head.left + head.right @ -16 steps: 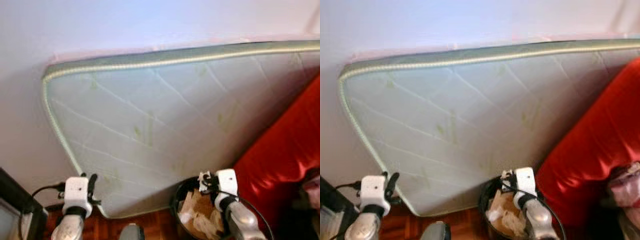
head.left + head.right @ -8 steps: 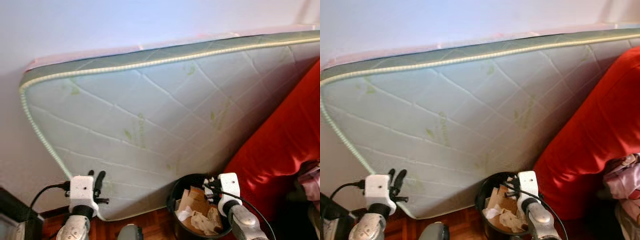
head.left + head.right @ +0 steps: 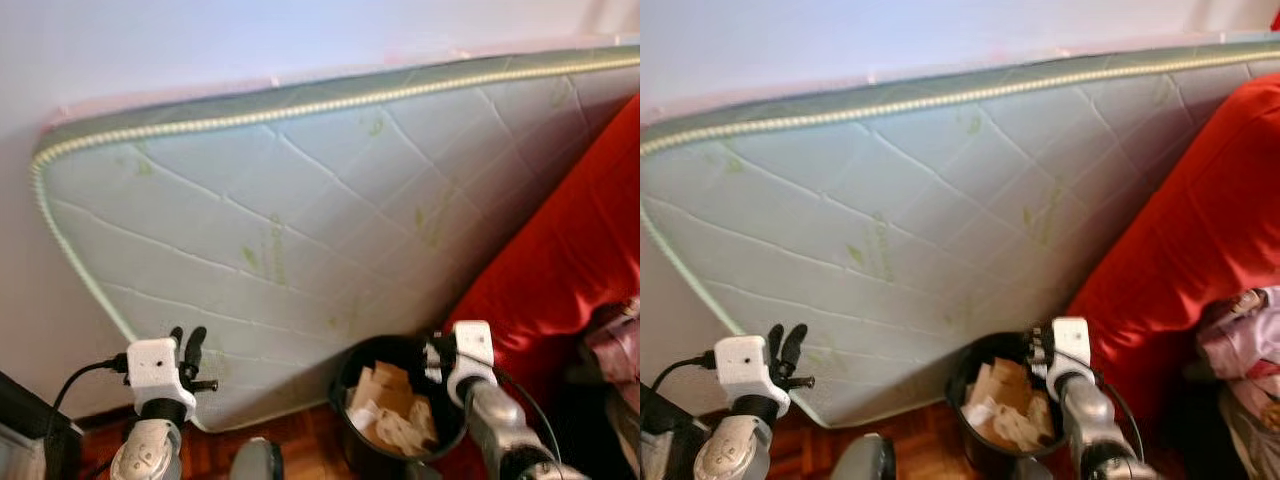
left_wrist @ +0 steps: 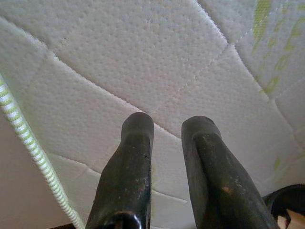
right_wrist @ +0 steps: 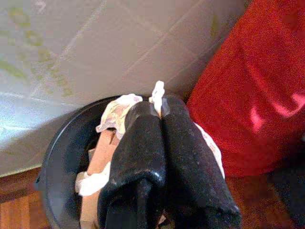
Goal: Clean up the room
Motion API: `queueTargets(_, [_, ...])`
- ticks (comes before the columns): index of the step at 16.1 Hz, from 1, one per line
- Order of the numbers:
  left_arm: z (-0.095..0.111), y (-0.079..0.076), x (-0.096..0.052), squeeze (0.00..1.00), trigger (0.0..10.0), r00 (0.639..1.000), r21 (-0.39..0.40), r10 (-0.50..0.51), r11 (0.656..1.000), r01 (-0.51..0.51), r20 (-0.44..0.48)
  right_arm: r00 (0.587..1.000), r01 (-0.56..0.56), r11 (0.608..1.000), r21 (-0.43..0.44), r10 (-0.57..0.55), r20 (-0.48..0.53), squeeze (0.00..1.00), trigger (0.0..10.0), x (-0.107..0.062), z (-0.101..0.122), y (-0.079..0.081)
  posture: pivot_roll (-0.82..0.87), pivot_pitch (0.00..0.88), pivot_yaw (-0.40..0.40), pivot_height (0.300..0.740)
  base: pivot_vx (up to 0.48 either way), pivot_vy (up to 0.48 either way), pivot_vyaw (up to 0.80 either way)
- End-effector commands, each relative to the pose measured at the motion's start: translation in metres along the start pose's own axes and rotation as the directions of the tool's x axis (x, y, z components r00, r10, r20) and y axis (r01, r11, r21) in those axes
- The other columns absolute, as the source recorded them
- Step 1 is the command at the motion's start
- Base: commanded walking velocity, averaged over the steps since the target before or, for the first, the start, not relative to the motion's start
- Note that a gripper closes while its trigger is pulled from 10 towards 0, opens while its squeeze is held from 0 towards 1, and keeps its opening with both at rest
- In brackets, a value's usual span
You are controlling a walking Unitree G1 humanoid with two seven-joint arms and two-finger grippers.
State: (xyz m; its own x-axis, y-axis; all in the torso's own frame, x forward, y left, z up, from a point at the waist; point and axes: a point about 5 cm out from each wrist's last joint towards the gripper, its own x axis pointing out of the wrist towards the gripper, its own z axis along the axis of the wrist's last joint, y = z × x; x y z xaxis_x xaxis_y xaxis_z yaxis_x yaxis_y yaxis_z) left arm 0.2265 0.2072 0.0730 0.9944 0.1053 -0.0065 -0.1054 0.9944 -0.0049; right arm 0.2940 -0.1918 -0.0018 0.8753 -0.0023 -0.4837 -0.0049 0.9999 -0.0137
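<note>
A scrap of white paper (image 5: 157, 90) is pinched between the pressed-together fingers (image 5: 143, 143) of the right hand (image 5: 159, 109), held just above the black bin (image 3: 350, 375). The bin stands on the wooden floor (image 3: 300, 450), already holding cardboard pieces (image 3: 385, 385) and crumpled paper; most of the scrap is hidden by the fingers. The bin sits tight between the quilted mattress (image 3: 300, 200) leaning on the wall (image 3: 200, 40) and the red bedding (image 3: 560, 270), leaving little room on either side. The left hand (image 4: 167, 129), fingers slightly spread, points at the mattress near its piped edge. At the right edge lies pink cloth (image 3: 1240, 335), cut off. Against a second ago, the camera has swung, and the right arm has sunk lower over the bin.
</note>
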Motion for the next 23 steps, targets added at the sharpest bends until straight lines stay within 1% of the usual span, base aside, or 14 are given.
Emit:
queueTargets(1, [0.0,0.004,-0.004,0.0,10.0,0.999,-0.011,0.031,0.999,-0.031,-0.012,0.999,0.019,1.0,-0.007,-0.02,-0.03,0.0,10.0,0.0,-0.002,-0.003,0.2,0.137,-0.036,0.634,0.0,0.0,0.0])
queueTargets(2, [0.0,0.005,-0.011,0.0,10.0,0.999,-0.01,0.039,0.999,-0.039,-0.02,0.999,0.033,0.999,-0.018,-0.034,-0.034,0.0,10.0,0.001,0.0,-0.003,0.21,0.157,-0.045,0.634,0.0,0.0,0.0])
queueTargets(3, [0.001,0.005,-0.013,0.0,10.0,0.999,-0.01,0.041,0.999,-0.041,-0.023,0.999,0.037,0.999,-0.017,-0.037,-0.031,0.0,10.0,0.002,0.001,-0.003,0.21,0.161,-0.046,0.634,0.0,0.0,0.0])
queueTargets(5, [0.003,0.006,-0.021,0.0,10.0,0.998,-0.008,0.049,0.999,-0.049,-0.037,0.999,0.051,0.999,0.014,-0.051,-0.009,0.0,10.0,0.005,0.011,-0.003,0.22,0.18,-0.044,0.634,0.0,0.0,0.0])
queueTargets(7, [0.007,0.007,-0.026,0.0,10.0,0.998,-0.009,0.055,0.998,-0.055,-0.042,0.999,0.041,0.999,0.017,-0.041,-0.011,0.0,10.0,0.006,0.013,0.001,0.23,0.197,-0.044,0.634,0.0,0.0,0.0])
queueTargets(10, [0.01,0.002,-0.023,0.0,10.0,0.997,-0.023,0.057,0.998,-0.058,-0.042,0.999,0.022,1.0,0.014,-0.021,-0.037,0.0,10.0,0.004,0.004,0.004,0.23,0.217,-0.046,0.634,0.0,0.0,0.0])
queueTargets(13, [0.015,-0.003,-0.023,0.0,10.0,0.998,-0.03,0.047,0.998,-0.048,-0.041,0.997,0.029,0.999,-0.015,-0.03,-0.074,0.0,10.0,0.001,-0.004,-0.002,0.24,0.245,-0.043,0.634,0.0,0.0,0.0])
queueTargets(15, [0.016,-0.003,-0.025,0.0,10.0,0.998,-0.03,0.044,0.998,-0.046,-0.041,0.996,0.034,0.999,-0.012,-0.035,-0.078,0.0,10.0,0.001,-0.004,-0.003,0.25,0.258,-0.041,0.634,0.0,0.0,0.0])
queueTargets(16, [0.018,-0.002,-0.028,0.0,10.0,0.998,-0.027,0.045,0.999,-0.047,-0.044,0.997,0.027,1.0,-0.004,-0.027,-0.07,0.2,10.0,0.002,0.0,-0.001,0.26,0.273,-0.039,0.634,0.0,0.0,0.0])
queueTargets(17, [0.018,-0.001,-0.029,0.0,10.0,0.998,-0.025,0.047,0.999,-0.048,-0.046,0.998,0.019,1.0,0.002,-0.019,-0.064,0.55,10.0,0.003,0.001,0.001,0.26,0.274,-0.038,0.634,0.0,0.0,0.0])
queueTargets(18, [0.019,0.001,-0.031,0.0,10.0,0.998,-0.02,0.049,0.999,-0.05,-0.05,0.999,0.005,1.0,0.022,-0.004,-0.05,1.0,10.0,0.005,0.005,0.004,0.27,0.28,-0.036,0.634,0.0,0.0,0.0])
queueTargets(21, [0.02,0.004,-0.035,0.0,10.0,0.997,-0.011,0.054,0.998,-0.055,-0.059,1.0,-0.006,0.999,0.036,0.007,-0.005,1.0,10.0,0.008,0.016,0.013,0.28,0.289,-0.034,0.634,0.0,0.0,0.0])
queueTargets(23, [0.021,0.005,-0.035,0.0,10.0,0.996,-0.006,0.057,0.998,-0.058,-0.063,1.0,-0.01,1.0,0.027,0.01,0.004,1.0,10.0,0.009,0.019,0.015,0.28,0.289,-0.034,0.634,0.0,0.0,0.0])
